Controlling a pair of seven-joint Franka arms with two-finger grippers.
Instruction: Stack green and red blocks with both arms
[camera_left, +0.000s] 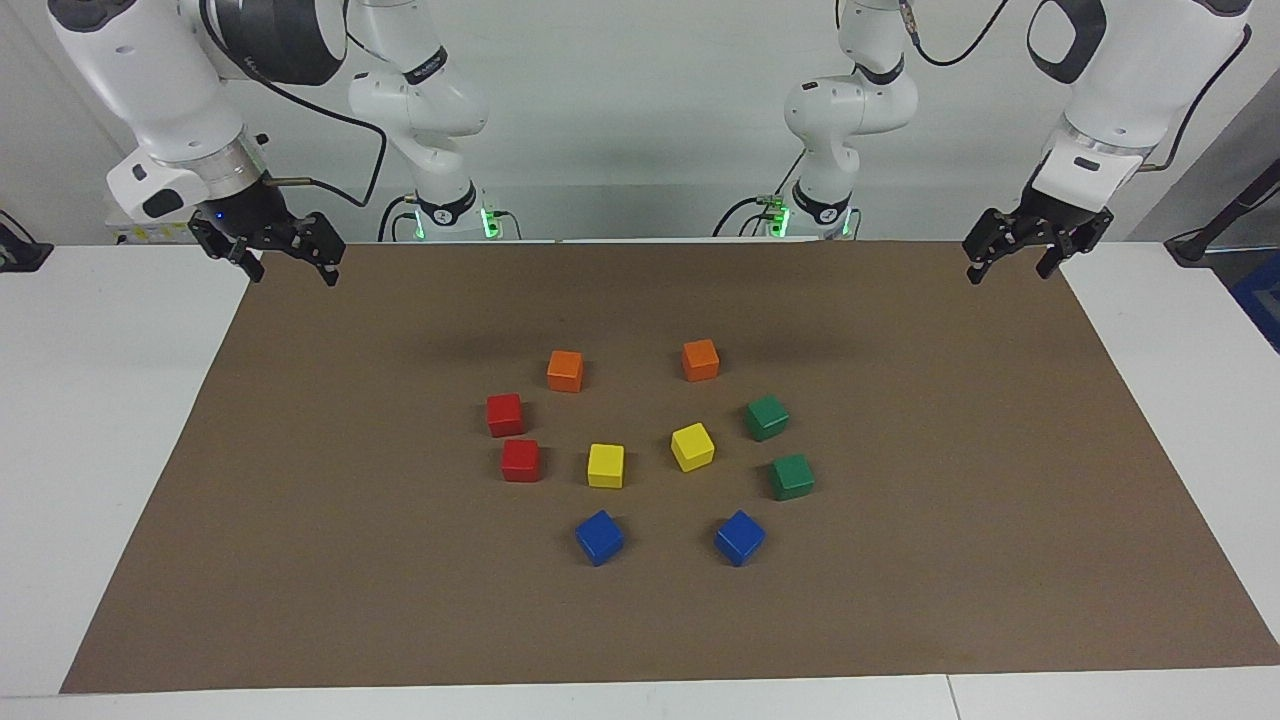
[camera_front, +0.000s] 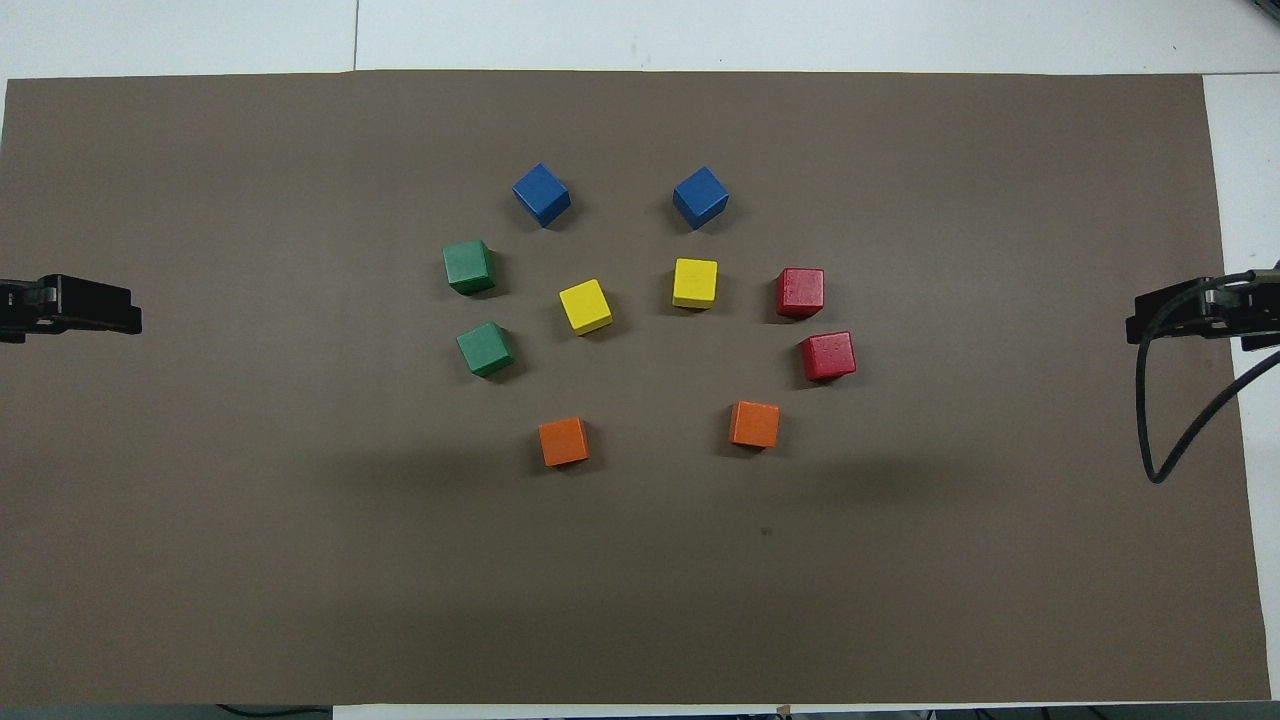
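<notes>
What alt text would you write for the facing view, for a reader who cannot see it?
Ten small cubes lie apart on a brown mat: two red blocks, two green blocks, plus orange, yellow and blue pairs. The left gripper and right gripper hang with open jaws over the middle of the mat's two opposite sides, holding nothing.

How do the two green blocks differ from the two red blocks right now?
The green blocks are dark green and lie toward the left arm's end; the red blocks are bright red and lie toward the right arm's end. Shared: same-size cubes, flat on the brown mat, unstacked, untouched.
</notes>
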